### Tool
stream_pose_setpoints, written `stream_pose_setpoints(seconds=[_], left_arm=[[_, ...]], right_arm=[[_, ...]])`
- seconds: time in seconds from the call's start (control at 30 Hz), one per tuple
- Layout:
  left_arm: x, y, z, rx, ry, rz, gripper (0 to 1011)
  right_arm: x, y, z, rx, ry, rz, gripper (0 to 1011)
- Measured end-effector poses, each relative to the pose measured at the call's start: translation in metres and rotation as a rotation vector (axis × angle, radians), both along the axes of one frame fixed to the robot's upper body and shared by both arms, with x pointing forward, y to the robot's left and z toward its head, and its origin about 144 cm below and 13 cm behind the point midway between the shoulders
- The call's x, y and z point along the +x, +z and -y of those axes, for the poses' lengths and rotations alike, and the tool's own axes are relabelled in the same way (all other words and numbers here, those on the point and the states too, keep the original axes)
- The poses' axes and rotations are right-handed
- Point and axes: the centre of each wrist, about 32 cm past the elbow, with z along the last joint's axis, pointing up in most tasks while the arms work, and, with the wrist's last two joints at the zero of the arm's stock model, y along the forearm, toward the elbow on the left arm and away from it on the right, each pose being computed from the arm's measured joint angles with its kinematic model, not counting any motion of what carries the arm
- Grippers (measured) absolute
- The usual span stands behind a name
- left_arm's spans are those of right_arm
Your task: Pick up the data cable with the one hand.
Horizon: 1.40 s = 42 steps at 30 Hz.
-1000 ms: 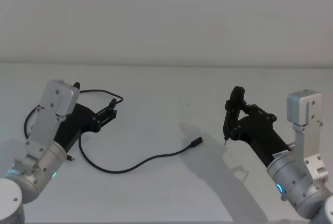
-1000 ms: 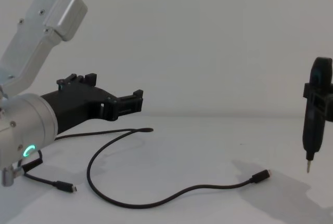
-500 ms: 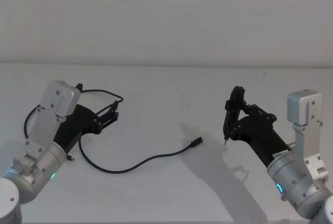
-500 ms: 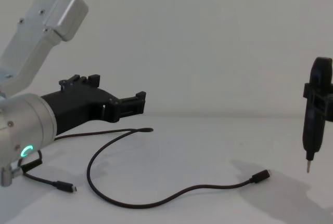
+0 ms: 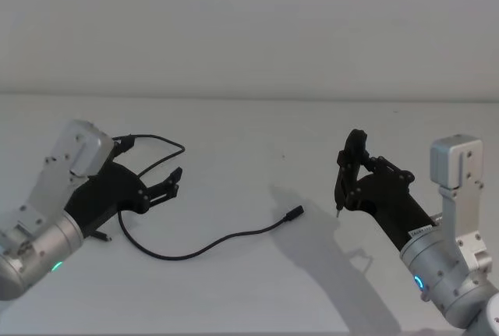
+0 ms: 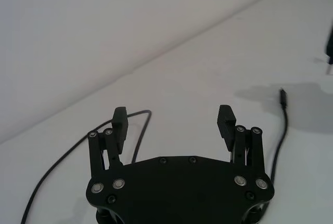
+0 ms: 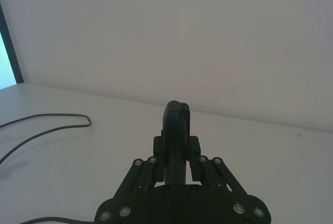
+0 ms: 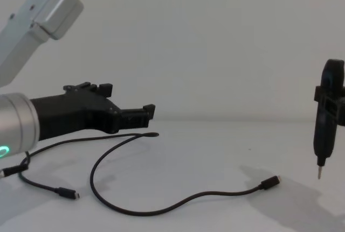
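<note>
The robot's left gripper (image 5: 170, 184) hovers low over a white table (image 5: 257, 129), its two black fingers (image 6: 225, 116) spread wide apart and holding nothing. The data cable (image 5: 195, 250) lies loose on the tabletop, touched by neither gripper. From the head view it bends in a tight loop at the far left, just beyond the left gripper's fingertips, sweeps back toward the robot in a broad curve, then runs right to end in a small black plug (image 5: 294, 212) near the middle of the table. In the chest view the left gripper (image 8: 146, 112) hangs just above the cable's (image 8: 161, 209) far bend without touching it. A second plug (image 8: 69, 193) rests at the near left, under the arm's silver wrist (image 8: 19, 127). The left wrist view shows the gripper (image 6: 173, 112) open over the table, with a strand of cable (image 6: 136, 135) running beneath it, close to one finger, and another strand (image 6: 283, 125) lying outside the other finger.

On the right side of the table, the right gripper (image 5: 355, 184) is closed on a slim dark tool (image 5: 343, 184), which is held upright with its thin metal tip (image 8: 319, 173) pointing down, clear of the surface. The tip hangs near the cable's middle plug (image 8: 272, 181) but apart from it. In the right wrist view the right gripper's fingers (image 7: 200, 164) press against both sides of the tool (image 7: 176, 130).
</note>
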Motion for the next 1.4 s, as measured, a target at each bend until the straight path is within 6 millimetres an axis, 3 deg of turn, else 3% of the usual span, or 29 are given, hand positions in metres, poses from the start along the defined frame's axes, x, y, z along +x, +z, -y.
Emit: stream_pose_setpoints(seconds=[0.27, 0.57, 1.4], left_arm=[[0.012, 0.012, -0.022, 0.054, -0.123, -0.056, 1001], [0.027, 0.024, -0.033, 0.109, -0.255, -0.130, 1001], [0.049, 0.025, -0.006, 0.195, -0.419, -0.279, 1001]], right_arm=[[0.000, 0.000, 0.000, 0.000, 0.000, 0.000, 275], [0.000, 0.000, 0.000, 0.000, 0.000, 0.000, 275], [0.000, 0.000, 0.000, 0.000, 0.000, 0.000, 275]])
